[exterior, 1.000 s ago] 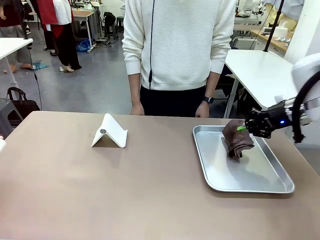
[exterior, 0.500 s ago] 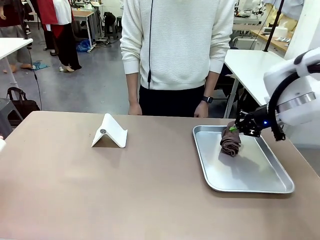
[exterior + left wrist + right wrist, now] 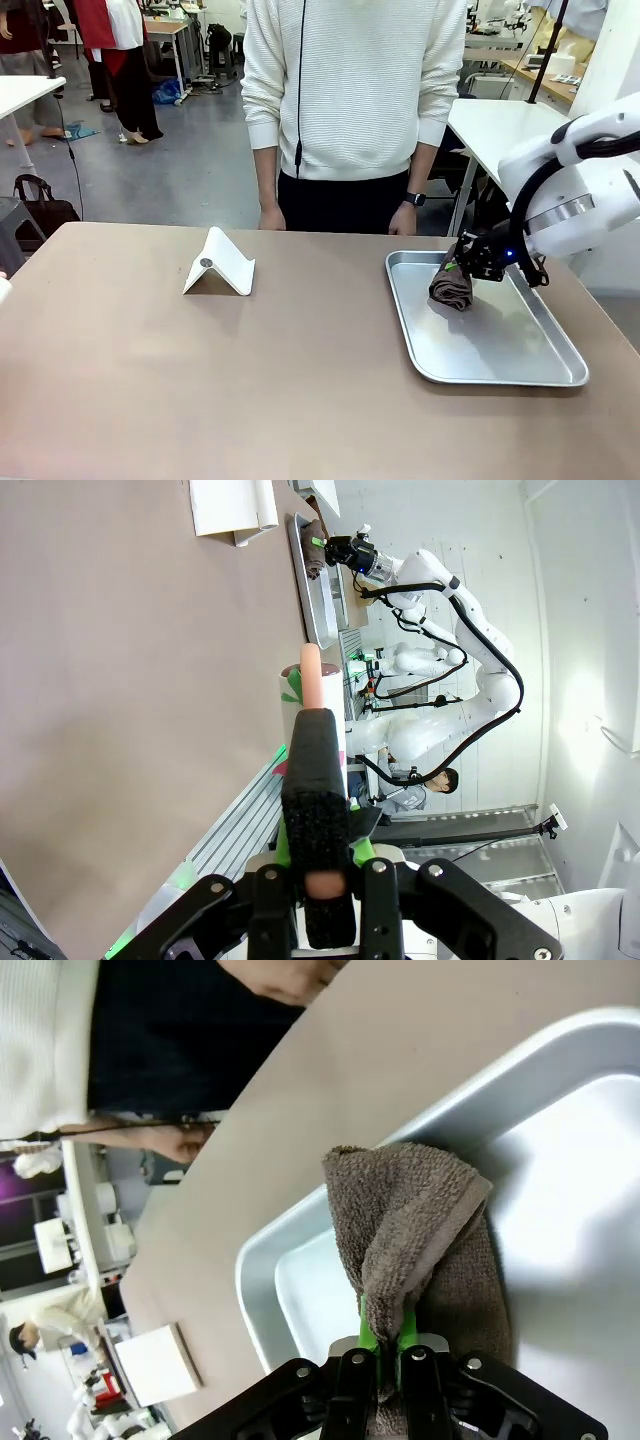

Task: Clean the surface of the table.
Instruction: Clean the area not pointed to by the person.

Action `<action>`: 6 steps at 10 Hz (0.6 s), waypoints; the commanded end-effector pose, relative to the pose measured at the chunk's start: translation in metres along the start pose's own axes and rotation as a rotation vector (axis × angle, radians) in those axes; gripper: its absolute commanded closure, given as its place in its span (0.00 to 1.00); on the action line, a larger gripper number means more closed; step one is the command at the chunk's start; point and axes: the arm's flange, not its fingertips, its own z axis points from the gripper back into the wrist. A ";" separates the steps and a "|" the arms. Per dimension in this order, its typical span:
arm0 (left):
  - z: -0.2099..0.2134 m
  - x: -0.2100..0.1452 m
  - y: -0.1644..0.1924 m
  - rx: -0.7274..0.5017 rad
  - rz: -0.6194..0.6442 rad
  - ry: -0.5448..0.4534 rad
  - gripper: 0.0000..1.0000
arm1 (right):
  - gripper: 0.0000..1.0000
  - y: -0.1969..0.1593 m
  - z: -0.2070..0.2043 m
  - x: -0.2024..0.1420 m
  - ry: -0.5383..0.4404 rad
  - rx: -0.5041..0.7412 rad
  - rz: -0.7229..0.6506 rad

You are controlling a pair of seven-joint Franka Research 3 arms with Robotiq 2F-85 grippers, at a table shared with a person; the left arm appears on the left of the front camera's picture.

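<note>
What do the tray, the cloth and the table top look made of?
The tray: metal, probably steel or aluminium; silver, satin sheen, soft reflections, raised rim. The cloth: brown terry-like fabric; looped pile, limp folds. The table: smooth matte tan top, possibly laminate; no grain or glare, core not visible.

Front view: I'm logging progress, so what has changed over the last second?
The right claw, shut on the brown cloth, carried it left over the silver tray, toward the tray's left rim. The white stand on the table and the tray stayed put.
</note>
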 end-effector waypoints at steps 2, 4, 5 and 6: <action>-0.003 -0.003 -0.004 0.006 0.001 0.002 0.78 | 0.93 0.017 -0.005 -0.004 0.035 0.032 0.020; -0.003 -0.003 -0.004 0.006 0.001 0.002 0.78 | 0.93 0.029 -0.006 -0.013 0.076 0.061 0.051; -0.003 -0.003 -0.004 0.006 0.001 0.002 0.78 | 0.93 0.035 -0.009 -0.020 0.107 0.052 0.070; -0.003 -0.003 -0.004 0.006 0.001 0.002 0.78 | 0.93 0.041 -0.013 -0.025 0.127 0.054 0.093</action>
